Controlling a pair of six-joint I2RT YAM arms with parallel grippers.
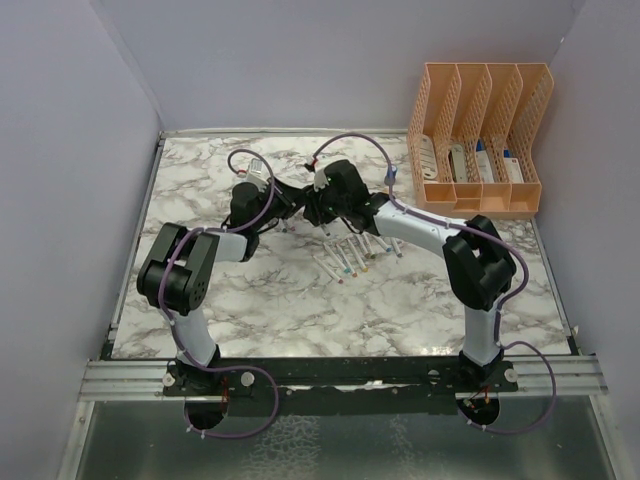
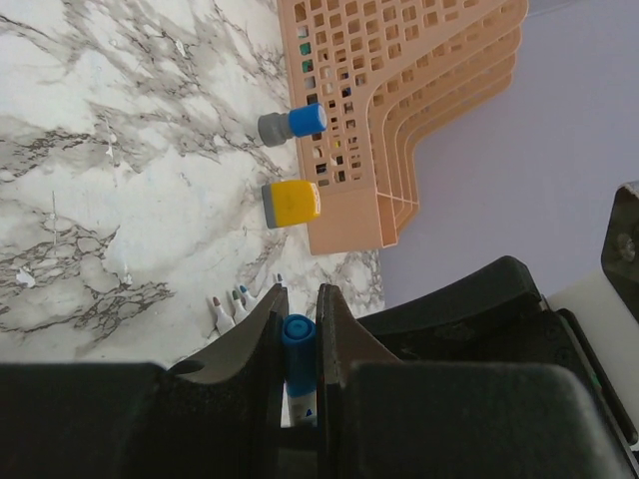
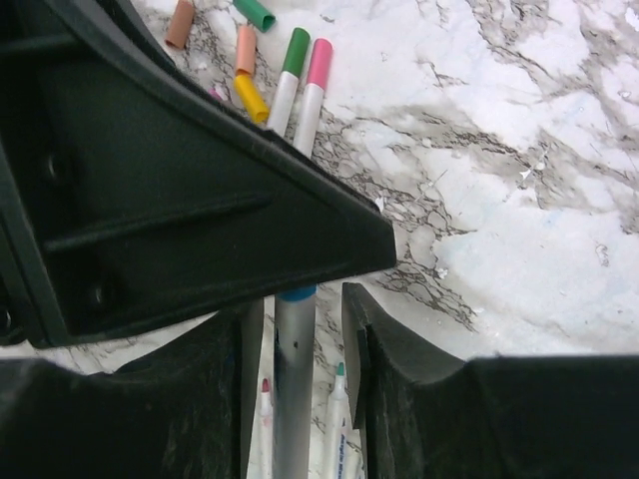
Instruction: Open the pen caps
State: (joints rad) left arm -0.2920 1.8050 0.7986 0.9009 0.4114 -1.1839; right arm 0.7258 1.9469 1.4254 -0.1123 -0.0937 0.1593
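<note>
My left gripper (image 2: 300, 305) is shut on the blue cap (image 2: 298, 344) of a white marker pen, held above the table's middle (image 1: 292, 205). My right gripper (image 3: 300, 305) faces it (image 1: 322, 208). The same pen's white barrel (image 3: 295, 389) runs between the right fingers, with a gap showing beside the right finger (image 3: 361, 339). Loose pen caps lie on the marble: brown (image 3: 181, 22), green (image 3: 256, 12), peach (image 3: 246, 48) and yellow (image 3: 250, 97). A green-capped pen (image 3: 293, 65) and a pink-capped pen (image 3: 316, 75) lie beside them. Several uncapped pens (image 1: 350, 258) lie in a row below the grippers.
An orange slotted rack (image 1: 480, 140) stands at the back right and holds a few items. A blue cylinder (image 2: 295, 125) and a yellow block (image 2: 292, 203) lie against its side. Purple walls enclose the marble table (image 1: 300, 300).
</note>
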